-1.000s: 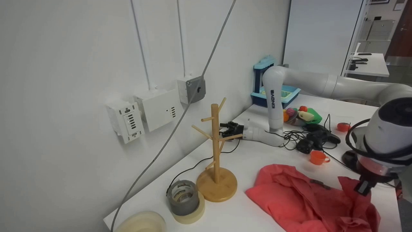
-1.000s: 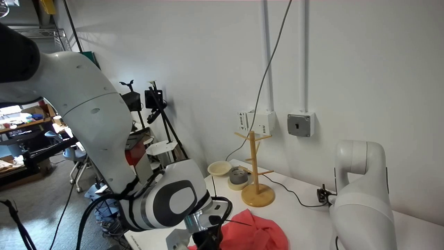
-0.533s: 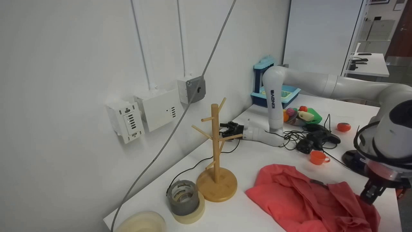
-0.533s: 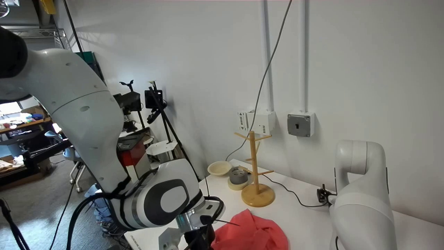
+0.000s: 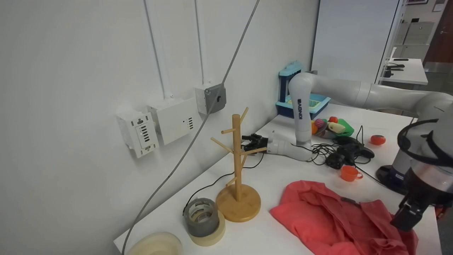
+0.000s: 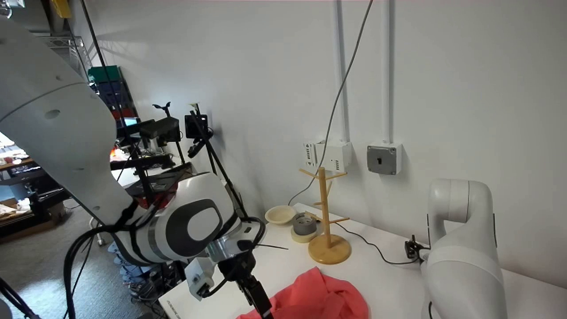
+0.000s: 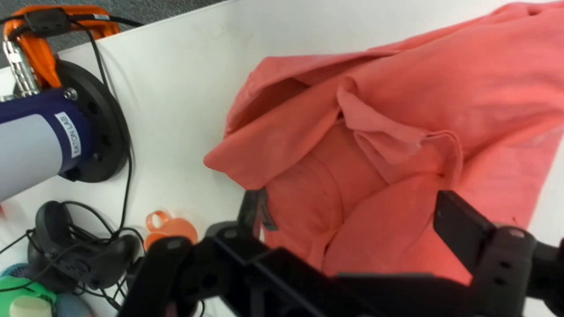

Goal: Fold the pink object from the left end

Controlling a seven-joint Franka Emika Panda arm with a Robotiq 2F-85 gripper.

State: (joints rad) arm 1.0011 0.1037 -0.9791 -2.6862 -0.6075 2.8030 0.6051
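Note:
The pink object [image 5: 318,216] is a soft coral-red cloth, lying rumpled on the white table in both exterior views. A flap of it [image 7: 282,136] is turned over toward the middle in the wrist view, with creases and a loose fold beside it. My gripper [image 7: 352,213] stands open above the cloth, its fingers [image 7: 462,229] wide apart with only cloth visible beyond them and nothing held. In an exterior view the gripper [image 5: 405,214] hangs over the cloth's near right part, hiding a bit of it. The cloth's lower portion runs out of frame in both exterior views.
A wooden mug tree [image 5: 238,203] and stacked tape rolls [image 5: 201,221] stand beside the cloth. An orange cup [image 5: 349,173], black controllers [image 5: 348,152] with cables, and a second white arm [image 5: 300,106] lie beyond it. A black round mount [image 7: 94,123] is near the table edge.
The gripper has opened and let go of the cloth. The raised flap has dropped onto the rest of it. The arm has lifted and drawn back from the cloth.

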